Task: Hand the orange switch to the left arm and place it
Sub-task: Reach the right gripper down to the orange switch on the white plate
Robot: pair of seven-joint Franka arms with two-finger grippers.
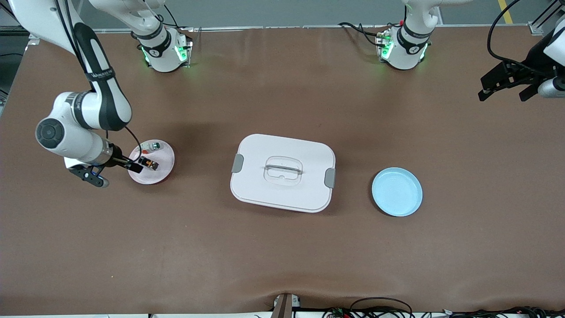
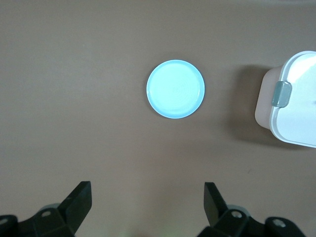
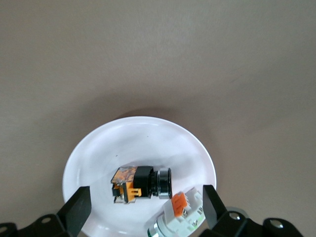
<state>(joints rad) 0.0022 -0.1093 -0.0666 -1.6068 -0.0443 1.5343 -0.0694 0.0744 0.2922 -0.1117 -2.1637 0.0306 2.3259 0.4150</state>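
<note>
Round glossy blue plate [image 1: 397, 191] sits bare; both grippers spread, right gripper [image 3: 143, 207] over orange switch [image 3: 140, 183].

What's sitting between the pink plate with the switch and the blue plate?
The box, lid latched on, lies between the pink plate and the blue plate, with bare table either side. The front view shows it.

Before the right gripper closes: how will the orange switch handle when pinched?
The orange switch looks like rigid plastic, so probably stiff. It is tiny, likely light. Lying on its side on the smooth pink plate, with a round black collar, it may slide or roll. The white part lies close beside it and could get bumped.
</note>
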